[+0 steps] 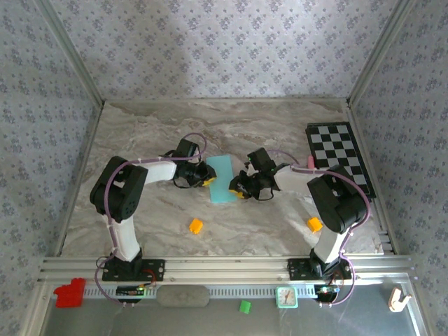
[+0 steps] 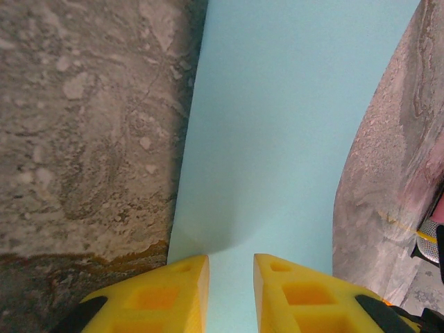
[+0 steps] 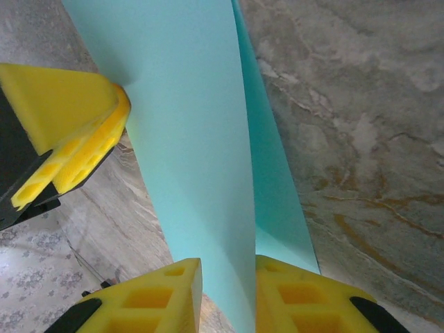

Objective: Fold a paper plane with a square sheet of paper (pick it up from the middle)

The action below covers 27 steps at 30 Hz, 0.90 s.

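On the marble table (image 1: 140, 133) the paper (image 1: 222, 175) lies left of the board (image 1: 339, 157), with its long axis running near to far. The left gripper (image 1: 208, 180) pinches the edge away from the board. The right gripper (image 1: 239, 190) pinches the board-side near corner.

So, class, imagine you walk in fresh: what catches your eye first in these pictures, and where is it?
The teal-blue sheet of paper sits mid-table on grey marble, with the left gripper and right gripper meeting it from either side. In the right wrist view it runs in two layers between that gripper's yellow fingers. A checkered board lies far right, and orange cubes sit nearer the arm bases.
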Available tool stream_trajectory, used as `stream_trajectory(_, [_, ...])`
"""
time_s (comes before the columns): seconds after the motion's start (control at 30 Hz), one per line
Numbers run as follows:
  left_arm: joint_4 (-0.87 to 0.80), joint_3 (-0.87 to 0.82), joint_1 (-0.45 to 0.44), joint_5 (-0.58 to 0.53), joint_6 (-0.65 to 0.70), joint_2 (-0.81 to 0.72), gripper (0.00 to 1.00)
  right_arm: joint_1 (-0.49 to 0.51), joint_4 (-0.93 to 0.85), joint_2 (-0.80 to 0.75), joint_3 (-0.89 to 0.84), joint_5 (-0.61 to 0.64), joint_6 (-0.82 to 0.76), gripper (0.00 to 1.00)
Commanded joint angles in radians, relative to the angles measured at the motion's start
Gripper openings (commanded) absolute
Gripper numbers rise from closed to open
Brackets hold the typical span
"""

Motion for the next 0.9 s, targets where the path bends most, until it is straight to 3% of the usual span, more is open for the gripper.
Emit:
stream_trajectory(0.0, [-0.032,0.017,0.003,0.012,0.027,-0.010,0.25,-0.006,-0.043,-0.008,-0.005,0.005,0.014,0.24])
stream_trajectory(0.53, [0.025,0.040,0.009,0.043,0.030,-0.066,0.27,-0.016,-0.090,-0.009,0.003,0.005,-0.008,0.03])
stream_trajectory(0.87, [0.022,0.071,0.012,0.046,0.013,0.029,0.27,-0.036,-0.179,-0.025,0.035,0.026,-0.074,0.02])
